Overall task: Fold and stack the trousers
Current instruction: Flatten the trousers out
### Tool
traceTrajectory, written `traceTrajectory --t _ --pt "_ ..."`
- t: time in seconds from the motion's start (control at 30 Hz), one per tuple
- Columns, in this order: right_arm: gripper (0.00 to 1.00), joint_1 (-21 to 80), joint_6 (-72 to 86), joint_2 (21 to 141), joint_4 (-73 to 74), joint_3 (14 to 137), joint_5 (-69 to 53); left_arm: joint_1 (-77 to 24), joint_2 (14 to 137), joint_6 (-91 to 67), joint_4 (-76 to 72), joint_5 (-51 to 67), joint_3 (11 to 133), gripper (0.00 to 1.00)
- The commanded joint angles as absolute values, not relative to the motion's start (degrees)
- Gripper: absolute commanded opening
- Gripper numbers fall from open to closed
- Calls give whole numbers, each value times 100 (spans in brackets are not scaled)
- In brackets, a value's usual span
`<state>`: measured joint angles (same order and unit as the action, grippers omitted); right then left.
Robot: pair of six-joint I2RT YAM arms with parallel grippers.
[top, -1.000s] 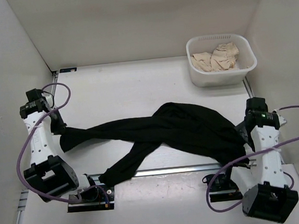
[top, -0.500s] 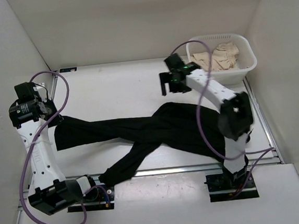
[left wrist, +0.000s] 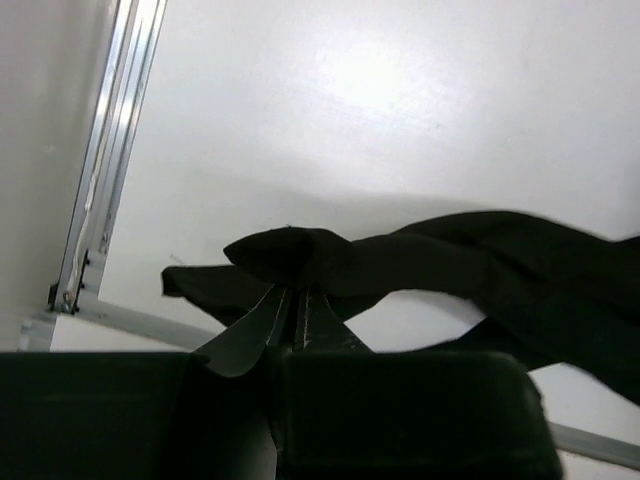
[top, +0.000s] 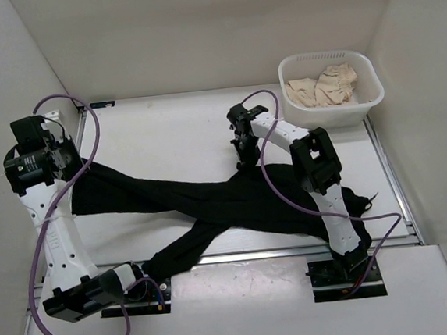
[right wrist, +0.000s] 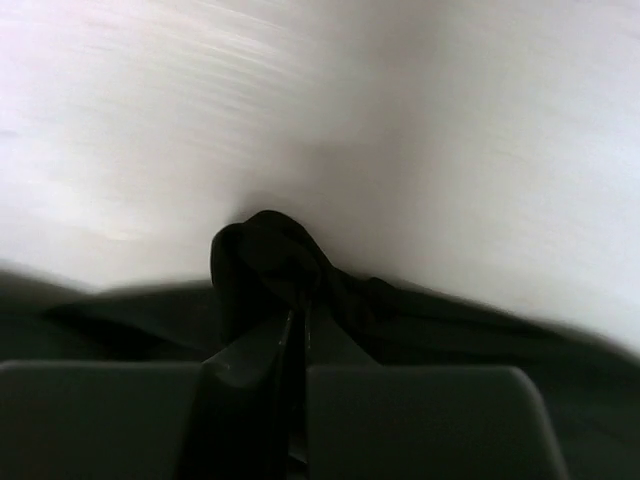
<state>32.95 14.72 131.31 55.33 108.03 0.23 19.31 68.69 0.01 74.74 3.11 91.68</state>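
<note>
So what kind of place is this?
Probably a lab test cell: plain white panel walls box in the table, and a left arm and right arm trailing purple cables are bolted to its metal rail.

One pair of trousers (top: pixel 234 198), one basket (top: pixel 333 117) — and two arms: left arm (top: pixel 57 237), right arm (top: pixel 332 205).

Open desk (top: pixel 165 129) is offered beyond and left of the right gripper (top: pixel 243 164); to its far right, passage is barred by the white basket (top: pixel 330 116).
</note>
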Motion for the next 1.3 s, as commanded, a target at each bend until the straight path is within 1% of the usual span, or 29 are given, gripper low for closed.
traceTrajectory --t 0.0,0.1,0.13,0.17,0.2,0.27,0.3,0.33,0.43,0.5,0.53,0.57,0.6,0.63,0.67,0.7,0.73,0.83,0.87,0.93,0.97,1.0,1.03,1.07,1.1,1.13,1.17,1.23,1.27 --pt "0 3130 1458 13368 5574 11336 -1718 1907 6899 0 7277 702 9553 14" --pt "0 2603 2606 13010 4311 11488 -2792 1907 7022 0 7277 914 9703 14" --pt "0 2462 3019 12790 3141 11313 -2725 1907 7022 0 7225 992 9703 14" --pt "0 2209 3450 12510 2416 11007 -2533 1907 7022 0 7225 993 9755 14" --pt "0 2093 4255 11854 1738 10134 -2183 1907 7022 0 7225 993 9756 14" --pt "0 1856 4805 11305 595 9425 -1262 1907 7022 0 7225 897 9643 14" --pt "0 1855 5051 11016 589 9257 -387 1907 7022 0 7225 801 9555 14" --pt "0 1776 5054 11013 641 9272 -13 1907 6962 0 7155 661 9432 14" --pt "0 1775 4756 11468 2044 10043 676 1907 6786 0 7006 177 8861 14" --pt "23 1775 4414 12081 2538 10860 74 1907 6663 0 6891 27 8447 14" --pt "51 1775 4099 12311 2731 11220 -208 1907 6610 0 6830 26 8377 14" --pt "57 1775 3922 12766 3238 12085 -489 1907 6609 0 6829 26 8315 14" --pt "67 1836 3589 12979 3513 12564 -901 1907 6609 0 6829 26 8314 14" --pt "73 1889 3412 13155 3759 13012 -1001 1907 6609 0 6829 -43 8314 14" --pt "81 1942 3227 13270 3979 13373 -1002 1907 6609 0 6829 -44 8314 14" --pt "92 2003 3043 13324 4190 13612 -1002 1907 6609 0 6829 -44 8314 14" --pt "99 2117 2676 13194 4192 13588 -1080 1907 6609 0 6759 -44 8314 14" --pt "99 2232 2487 12334 4324 12826 -783 1907 6609 0 6759 -44 8262 14" --pt "99 2232 2609 11826 4455 12136 -617 1907 6662 0 6707 -44 8262 14" --pt "99 2162 2829 11279 5015 11368 31 1907 6662 0 6706 -44 8192 14" --pt "99 2066 3161 10711 5236 10947 253 1907 6662 0 6706 26 8191 14" --pt "99 1935 3390 10392 5412 9968 429 1907 6593 0 6645 26 8096 14" --pt "99 1855 3636 10067 5553 9384 500 1907 6592 0 6575 26 7964 14" --pt "99 1637 4091 9341 5555 8778 327 1907 6540 0 6522 26 7885 14" --pt "99 1522 4383 8951 5485 7571 177 1907 6539 0 6426 -26 7771 14" --pt "99 1407 4673 8173 5276 6967 19 1907 6539 0 6425 -26 7770 14" --pt "99 1189 5259 7782 5143 6422 -113 1907 6539 0 6355 -105 7770 14" --pt "99 803 5763 6844 4880 5202 -368 1907 6539 0 6302 -158 7717 14" --pt "99 652 6088 6620 4878 4951 -369 1907 6539 0 6241 -158 7717 14"
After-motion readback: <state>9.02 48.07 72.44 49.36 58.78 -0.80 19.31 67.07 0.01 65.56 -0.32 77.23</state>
